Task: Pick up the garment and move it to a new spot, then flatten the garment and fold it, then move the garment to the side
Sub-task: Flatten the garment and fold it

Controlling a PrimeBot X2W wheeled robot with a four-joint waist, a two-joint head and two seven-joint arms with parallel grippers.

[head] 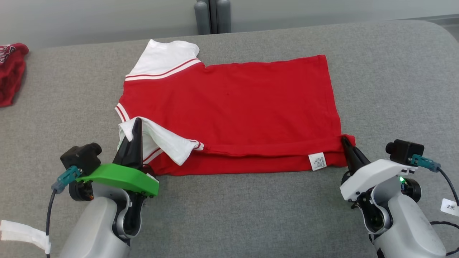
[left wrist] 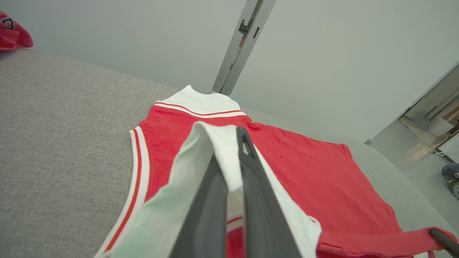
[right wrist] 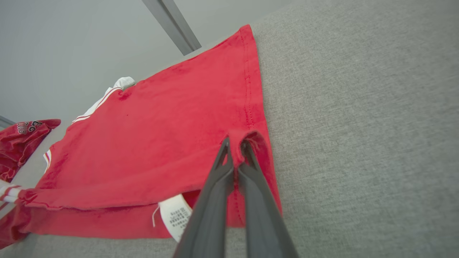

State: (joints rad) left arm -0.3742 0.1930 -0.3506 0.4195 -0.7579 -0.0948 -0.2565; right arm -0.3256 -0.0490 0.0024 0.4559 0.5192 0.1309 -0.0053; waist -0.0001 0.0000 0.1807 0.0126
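Observation:
A red garment (head: 233,104) with white sleeves lies spread on the grey surface, its near edge folded over in a narrow strip. My left gripper (head: 137,123) is shut on the near white sleeve (left wrist: 218,143), which is lifted and turned over the red body. At the hem's near right corner (right wrist: 251,138), my right gripper (head: 345,140) is shut on the red cloth. A white care label (head: 317,161) shows by that corner. In the right wrist view the red fabric (right wrist: 154,136) is pinched between the fingers (right wrist: 224,154).
Another red garment (head: 10,71) lies bunched at the far left of the grey padded surface (head: 394,89). A grey post (head: 212,16) stands behind the far edge. Bare surface lies to the right and in front of the garment.

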